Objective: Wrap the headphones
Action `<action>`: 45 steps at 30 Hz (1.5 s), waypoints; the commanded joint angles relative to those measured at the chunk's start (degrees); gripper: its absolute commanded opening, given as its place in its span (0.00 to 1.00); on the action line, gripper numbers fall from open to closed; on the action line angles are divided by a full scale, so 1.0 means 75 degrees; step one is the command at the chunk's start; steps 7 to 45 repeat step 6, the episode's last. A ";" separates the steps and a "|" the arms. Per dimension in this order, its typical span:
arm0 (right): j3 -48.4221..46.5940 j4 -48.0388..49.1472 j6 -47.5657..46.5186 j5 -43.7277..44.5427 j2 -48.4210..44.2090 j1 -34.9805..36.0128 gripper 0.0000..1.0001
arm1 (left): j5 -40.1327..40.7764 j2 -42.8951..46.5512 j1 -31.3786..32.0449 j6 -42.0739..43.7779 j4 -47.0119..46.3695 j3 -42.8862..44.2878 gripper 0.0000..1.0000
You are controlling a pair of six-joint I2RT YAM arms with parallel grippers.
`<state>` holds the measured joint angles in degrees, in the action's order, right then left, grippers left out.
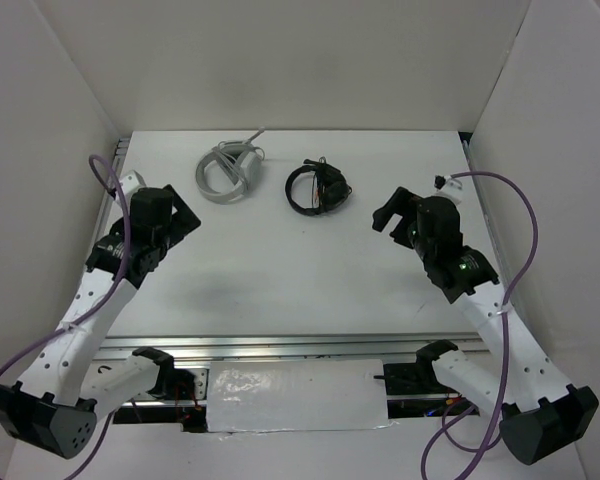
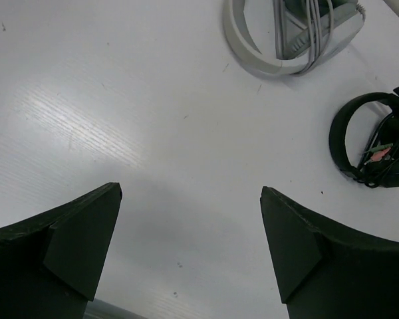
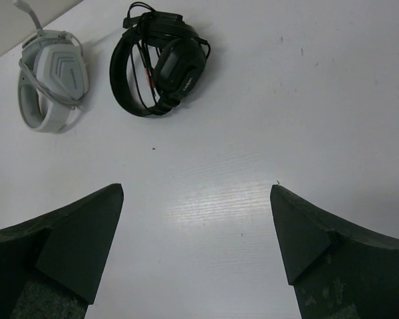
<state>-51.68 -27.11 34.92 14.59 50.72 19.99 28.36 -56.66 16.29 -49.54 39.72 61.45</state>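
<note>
Lying on table (image 1: pixel 280 270), blk headphones (image 1: pixel 317 187), untouched

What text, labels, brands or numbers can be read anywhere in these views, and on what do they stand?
No text is legible in any view.
On the black headphones: a faint pale mark, too small and blurred to read.
On the grey-white headset: no marking visible.
</note>
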 commanded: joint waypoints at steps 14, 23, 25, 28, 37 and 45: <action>0.0363 -0.0018 0.0255 0.0387 -0.0387 0.0019 1.00 | -0.0475 -0.0085 -0.0496 -0.0321 0.0094 -0.0025 0.99; 0.0363 -0.0018 0.0255 0.0387 -0.0387 0.0019 1.00 | -0.0475 -0.0085 -0.0496 -0.0321 0.0094 -0.0025 0.99; 0.0363 -0.0018 0.0255 0.0387 -0.0387 0.0019 1.00 | -0.0475 -0.0085 -0.0496 -0.0321 0.0094 -0.0025 0.99; 0.0363 -0.0018 0.0255 0.0387 -0.0387 0.0019 1.00 | -0.0475 -0.0085 -0.0496 -0.0321 0.0094 -0.0025 0.99; 0.0363 -0.0018 0.0255 0.0387 -0.0387 0.0019 1.00 | -0.0475 -0.0085 -0.0496 -0.0321 0.0094 -0.0025 0.99; 0.0363 -0.0018 0.0255 0.0387 -0.0387 0.0019 1.00 | -0.0475 -0.0085 -0.0496 -0.0321 0.0094 -0.0025 0.99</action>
